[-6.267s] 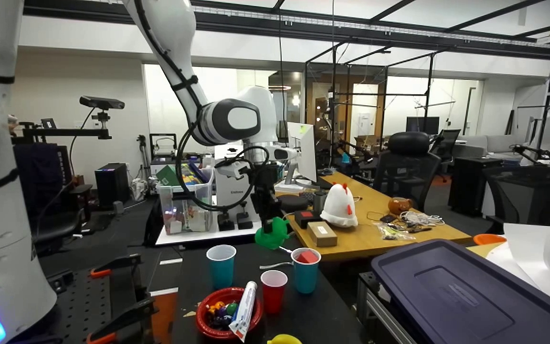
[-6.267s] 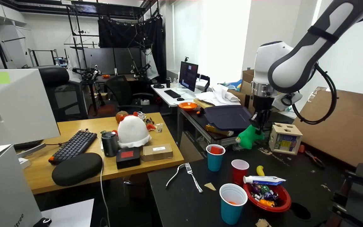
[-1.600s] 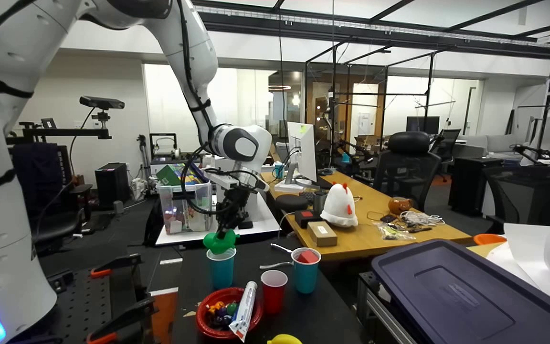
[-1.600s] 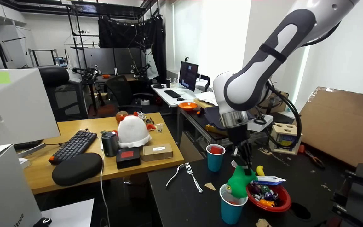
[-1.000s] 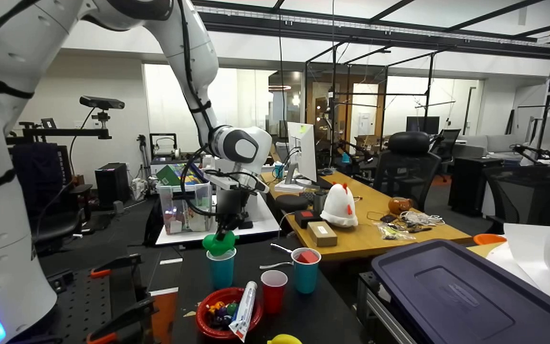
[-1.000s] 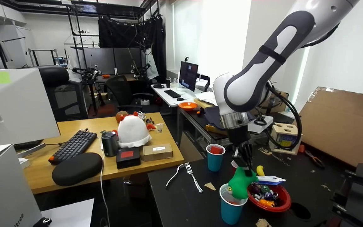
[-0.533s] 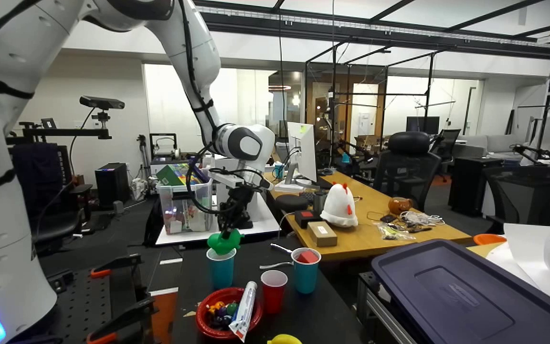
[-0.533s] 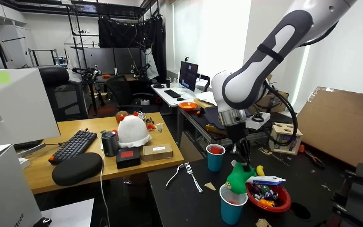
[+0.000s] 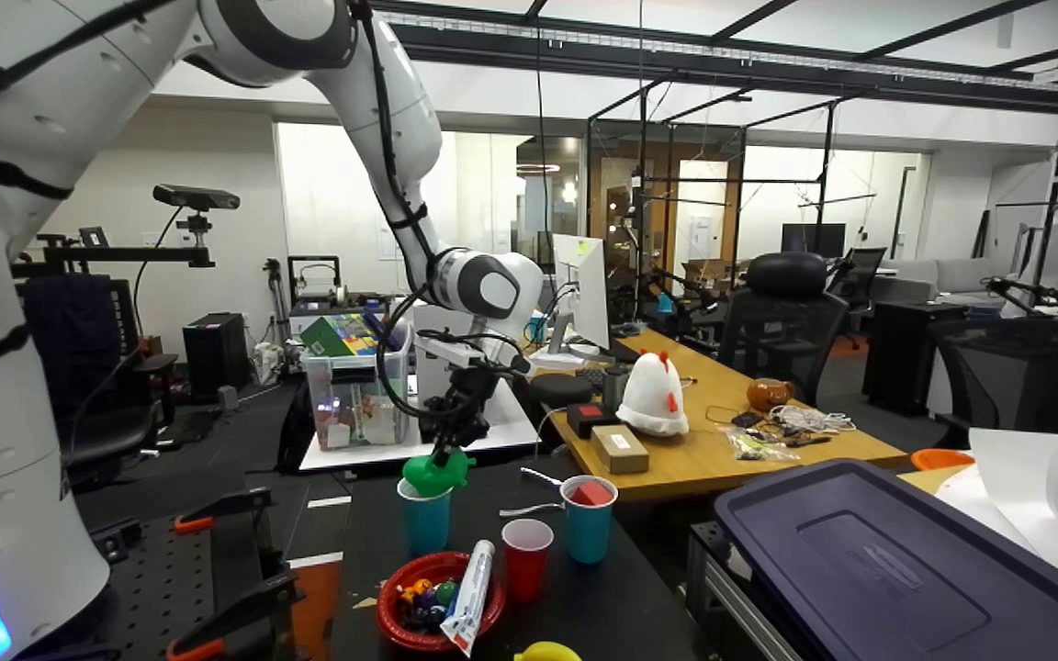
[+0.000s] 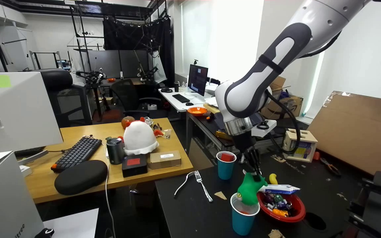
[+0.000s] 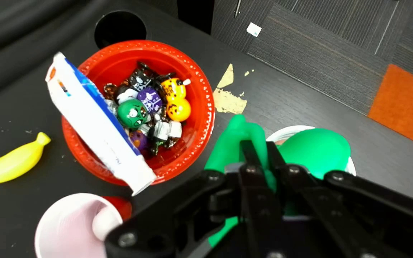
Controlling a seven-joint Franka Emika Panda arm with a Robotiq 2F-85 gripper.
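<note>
Wrist view: holding toy (image 11: pixel 312 152) in narrow pinch of gripper (image 11: pixel 260 147); could slip out by twisting. In an exterior view: hanging at mouth of cup (image 9: pixel 428 528) beneath, perhaps touching. In an exterior view: tilted head-down at rim (image 10: pixel 245 214); could topple cup by snagging sideways
</note>
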